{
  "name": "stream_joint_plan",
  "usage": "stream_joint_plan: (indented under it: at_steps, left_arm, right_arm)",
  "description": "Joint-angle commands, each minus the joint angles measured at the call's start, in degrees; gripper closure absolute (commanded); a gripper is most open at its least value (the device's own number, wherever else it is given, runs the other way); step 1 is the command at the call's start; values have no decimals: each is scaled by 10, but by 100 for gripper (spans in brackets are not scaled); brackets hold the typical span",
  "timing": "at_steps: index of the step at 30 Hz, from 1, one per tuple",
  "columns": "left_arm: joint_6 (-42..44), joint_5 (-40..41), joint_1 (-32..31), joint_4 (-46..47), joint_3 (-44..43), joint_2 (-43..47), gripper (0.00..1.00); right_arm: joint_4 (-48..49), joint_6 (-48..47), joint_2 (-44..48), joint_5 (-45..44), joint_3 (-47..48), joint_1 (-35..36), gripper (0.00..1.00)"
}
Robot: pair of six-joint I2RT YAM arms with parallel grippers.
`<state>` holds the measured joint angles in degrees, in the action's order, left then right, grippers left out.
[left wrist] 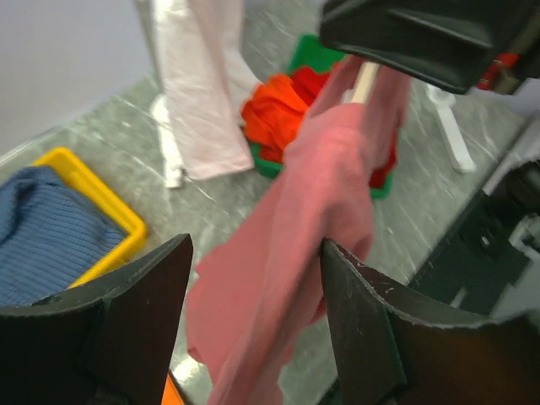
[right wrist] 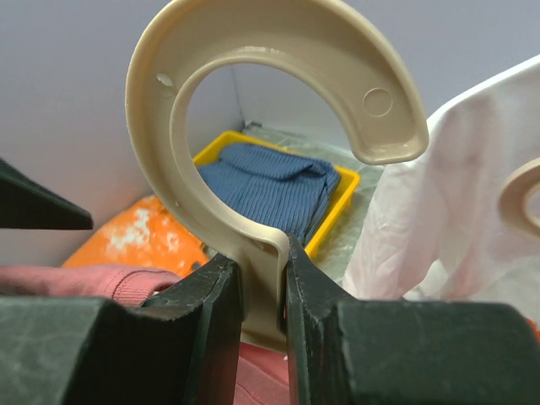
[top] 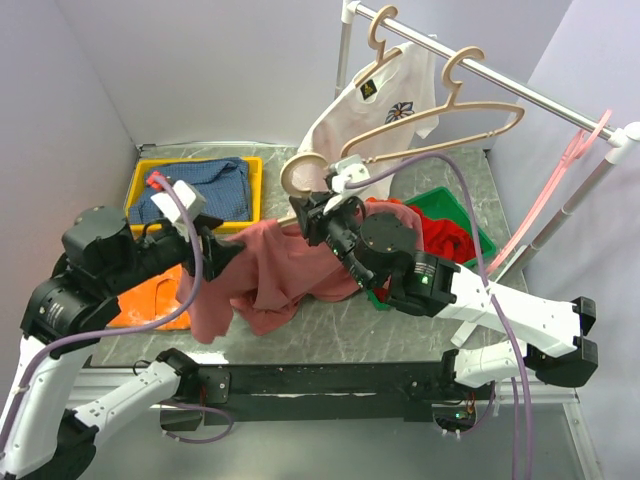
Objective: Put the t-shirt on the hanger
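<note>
From above, we see a yellow bin (top: 200, 160) at left and a green bin (top: 450, 200) beside the right claw (top: 322, 212). The crumpled dusty-pink t-shirt (top: 280, 275) droops above the table between that claw and the left claw (top: 225, 248).

At the left wrist, the claw gapes wide, with the shirt between its fingers (left wrist: 354, 321).

At the right wrist, the claw pinches the beige hanger (right wrist: 253, 51) at its neck.

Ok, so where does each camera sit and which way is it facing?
Top external: above and behind the bases, looking down on the grey table; left arm and right arm show.
Left wrist: on the left arm, looking past the open left claw at the dusty-rose fabric t-shirt.
Right wrist: on the right arm, the right claw shut on the beige plastic hanger.
Shared: all see the yellow plastic bin.
</note>
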<state>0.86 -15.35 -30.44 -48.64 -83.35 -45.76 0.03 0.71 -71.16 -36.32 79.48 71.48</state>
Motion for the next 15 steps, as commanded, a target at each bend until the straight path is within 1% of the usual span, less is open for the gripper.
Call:
stream_joint_plan:
  at_steps: [1, 4, 8, 11, 12, 13, 14, 15]
  left_arm:
    - [23, -94, 2, -28, -5, -8, 32]
    - [25, -114, 2, -25, 20, -11, 32]
    - [20, -136, 2, -23, 45, -21, 36]
    - [13, -158, 1, -8, 64, -19, 45]
    - [11, -160, 2, -4, 69, -16, 49]
    - [5, -159, 1, 0, 78, -15, 65]
    - [2, -157, 1, 4, 83, -16, 73]
    - [-2, -151, 2, 7, 86, -14, 95]
  right_arm:
    - [-14, 15, 13, 35, 8, 3, 100]
    - [-22, 12, 11, 43, 9, 2, 100]
    - [-28, 9, 13, 54, 19, 2, 100]
    - [-39, 6, 8, 58, 28, 4, 100]
    - [-39, 5, 6, 59, 29, 3, 100]
    - [-39, 6, 6, 59, 29, 2, 100]
    - [-38, 6, 5, 60, 28, 2, 100]
    - [-39, 6, 2, 60, 28, 3, 100]
